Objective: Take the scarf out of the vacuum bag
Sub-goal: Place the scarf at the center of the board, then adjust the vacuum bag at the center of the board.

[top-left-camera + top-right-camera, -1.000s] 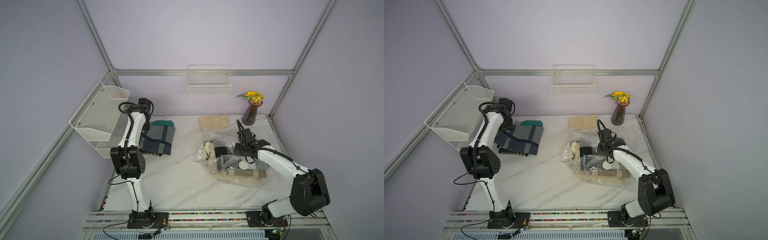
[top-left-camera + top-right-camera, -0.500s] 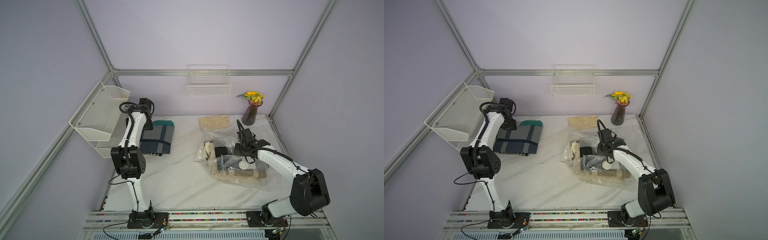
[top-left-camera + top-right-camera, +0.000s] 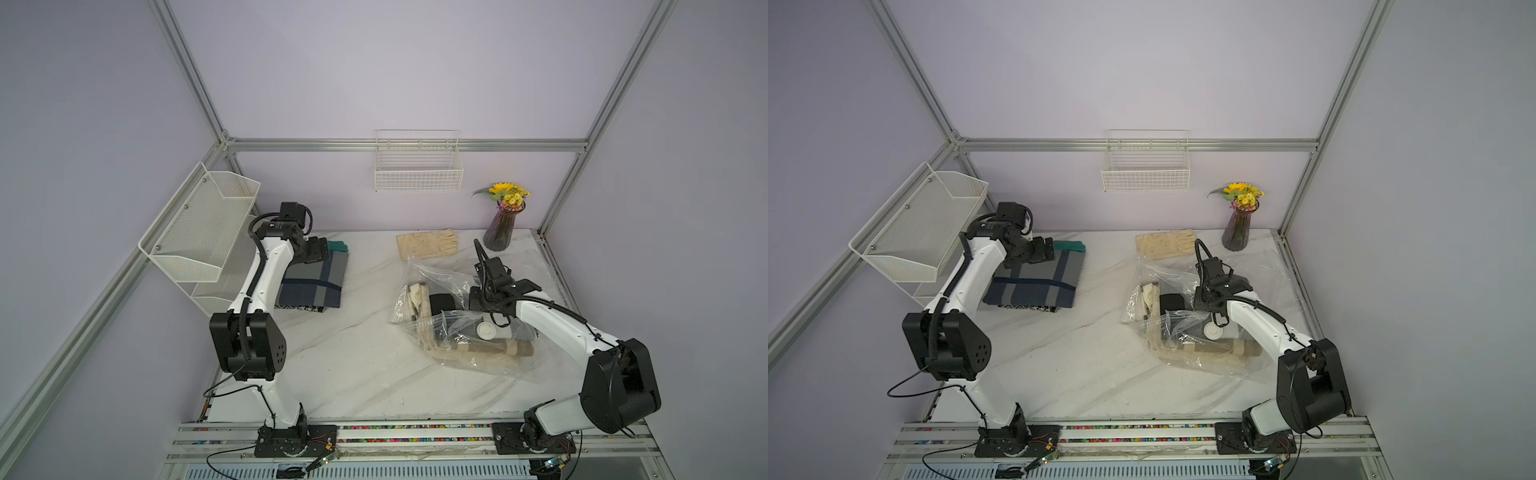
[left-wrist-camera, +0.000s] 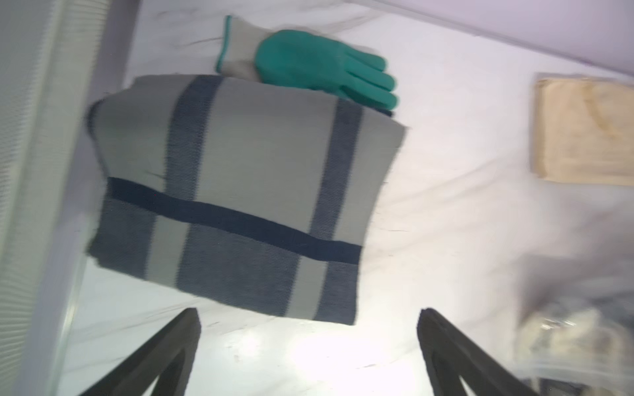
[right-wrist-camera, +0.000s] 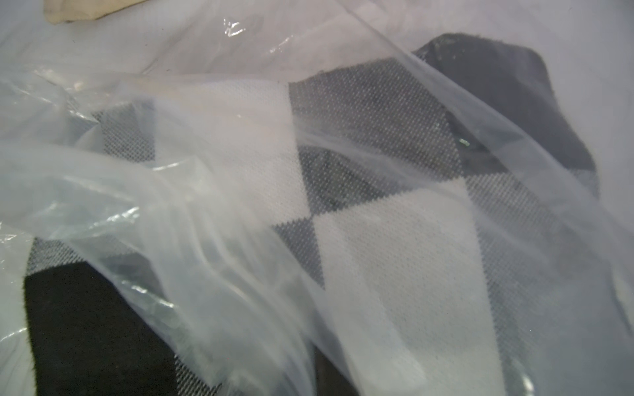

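At ten o'clock, folded grey-and-navy plaid scarf (image 3: 313, 282) lies free beneath left gripper (image 4: 308, 313), jaws apart: extraction seems done. Right gripper (image 3: 476, 301), closed at crinkly clear vacuum bag (image 3: 432, 274), should withdraw.

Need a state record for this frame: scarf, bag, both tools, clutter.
scarf: folded grey-and-navy plaid scarf, outside the bag, flat on the white marble table
bag: crinkly transparent vacuum bag, white valve cap facing up, other fabric items inside
left tool: open, over the scarf's far end, holding nothing
right tool: shut, at the bag; grip on plastic not discernible
clutter: green rubber glove at the scarf's far edge; cream gloves; purple glass vase with yellow flowers
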`<action>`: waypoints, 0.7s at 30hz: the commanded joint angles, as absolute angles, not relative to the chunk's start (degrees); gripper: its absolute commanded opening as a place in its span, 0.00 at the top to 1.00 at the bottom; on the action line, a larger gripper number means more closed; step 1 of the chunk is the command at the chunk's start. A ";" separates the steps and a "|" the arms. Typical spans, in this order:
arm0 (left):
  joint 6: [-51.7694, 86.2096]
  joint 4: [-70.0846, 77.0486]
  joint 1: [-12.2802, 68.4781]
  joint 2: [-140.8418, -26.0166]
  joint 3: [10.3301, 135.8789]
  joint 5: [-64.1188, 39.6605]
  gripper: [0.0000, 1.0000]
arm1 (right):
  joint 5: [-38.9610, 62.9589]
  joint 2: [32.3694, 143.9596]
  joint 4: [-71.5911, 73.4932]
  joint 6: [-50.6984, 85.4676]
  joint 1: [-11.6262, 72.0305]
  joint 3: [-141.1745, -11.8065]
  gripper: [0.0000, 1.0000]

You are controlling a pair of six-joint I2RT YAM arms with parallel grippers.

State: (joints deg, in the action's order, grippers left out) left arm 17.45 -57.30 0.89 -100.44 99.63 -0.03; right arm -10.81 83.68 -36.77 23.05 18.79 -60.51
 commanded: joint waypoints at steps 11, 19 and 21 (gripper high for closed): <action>28.79 -29.60 15.19 -89.15 78.30 -27.11 0.00 | -9.14 77.22 -35.32 20.74 20.51 -59.38 0.95; 33.83 -20.35 21.24 -90.36 74.06 -31.17 0.00 | -10.58 74.49 -40.80 19.65 25.31 -64.61 0.95; 35.37 -18.98 22.63 -91.33 73.72 -31.98 0.00 | -12.66 74.42 -43.20 19.35 28.33 -66.25 0.95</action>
State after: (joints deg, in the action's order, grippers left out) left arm 32.34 -25.65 21.26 -91.72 73.65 -28.56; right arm -10.04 75.61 -39.44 20.69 25.36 -63.40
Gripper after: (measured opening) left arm 0.999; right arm 0.051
